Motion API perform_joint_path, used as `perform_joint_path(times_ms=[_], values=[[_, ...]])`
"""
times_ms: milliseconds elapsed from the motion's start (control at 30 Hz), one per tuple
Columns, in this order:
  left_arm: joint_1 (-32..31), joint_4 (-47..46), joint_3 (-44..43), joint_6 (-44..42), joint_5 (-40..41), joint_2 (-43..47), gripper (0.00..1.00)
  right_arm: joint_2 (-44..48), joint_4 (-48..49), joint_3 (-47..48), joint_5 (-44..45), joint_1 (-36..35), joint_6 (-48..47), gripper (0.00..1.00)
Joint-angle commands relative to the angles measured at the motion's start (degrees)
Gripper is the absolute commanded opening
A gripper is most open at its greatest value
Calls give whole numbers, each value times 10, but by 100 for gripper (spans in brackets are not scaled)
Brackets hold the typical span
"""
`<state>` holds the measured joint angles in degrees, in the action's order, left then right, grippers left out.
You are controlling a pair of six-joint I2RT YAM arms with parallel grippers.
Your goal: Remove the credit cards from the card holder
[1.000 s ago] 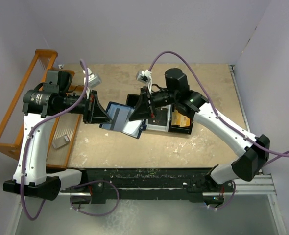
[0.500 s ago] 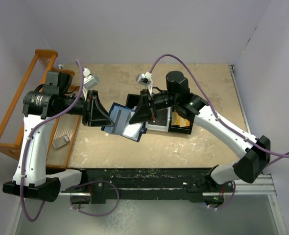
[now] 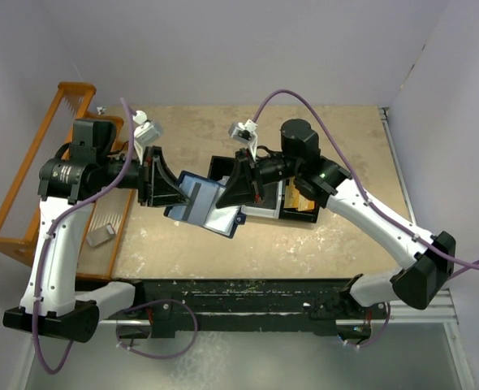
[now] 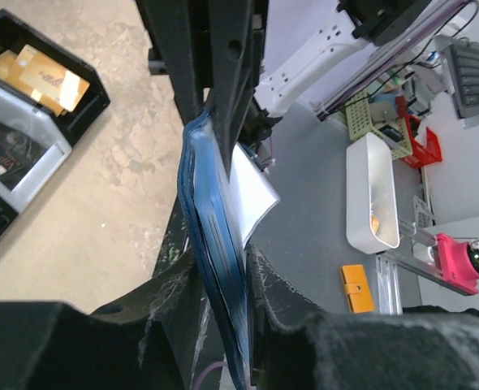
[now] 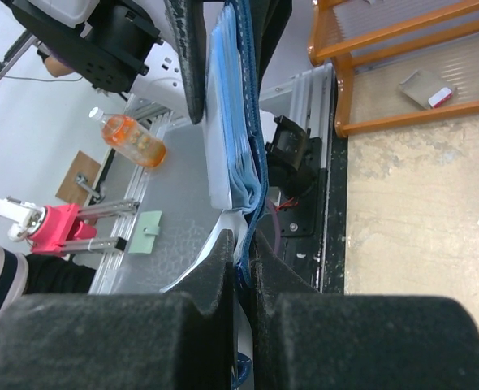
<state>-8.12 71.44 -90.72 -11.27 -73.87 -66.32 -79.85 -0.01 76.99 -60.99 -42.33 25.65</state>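
The card holder (image 3: pixel 197 200) is a navy folding wallet, held open between both grippers above the table's middle, its pale blue-grey inner face up. My left gripper (image 3: pixel 174 195) is partly open around its left edge, and my right gripper (image 3: pixel 226 195) is shut on its right edge. A white card (image 3: pixel 224 218) sticks out at its near side. In the left wrist view the card holder (image 4: pixel 209 244) is edge-on between my gripper's (image 4: pixel 223 272) jaws, with the white card (image 4: pixel 252 191) poking out. In the right wrist view my gripper (image 5: pixel 246 260) pinches the card holder's (image 5: pixel 241 122) blue edge.
A black three-compartment tray (image 3: pixel 265 213) lies right of the holder, with orange cards (image 3: pixel 303 203) in its right compartment; it also shows in the left wrist view (image 4: pixel 77 110). An orange wooden rack (image 3: pixel 28 187) stands at the left table edge, a small grey block (image 3: pixel 100 236) in it.
The right gripper has kept its hold; the left has opened a little. The card holder has tilted a little and shifted slightly toward the near edge; the left wrist has turned a little.
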Motion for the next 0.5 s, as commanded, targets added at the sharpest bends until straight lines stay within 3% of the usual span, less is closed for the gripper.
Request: perform_joint_path(times_ms=[0,233,467], values=[[-1,-50,0,37,-58,12,31,25,33,2,-10,-4,11,0],[-1,-7,-1,11,-130,5,34,29,4,-1,-20,-4,8,0],[-1,-29,-4,12,-40,9,32,31,6,10,-9,-4,14,0]])
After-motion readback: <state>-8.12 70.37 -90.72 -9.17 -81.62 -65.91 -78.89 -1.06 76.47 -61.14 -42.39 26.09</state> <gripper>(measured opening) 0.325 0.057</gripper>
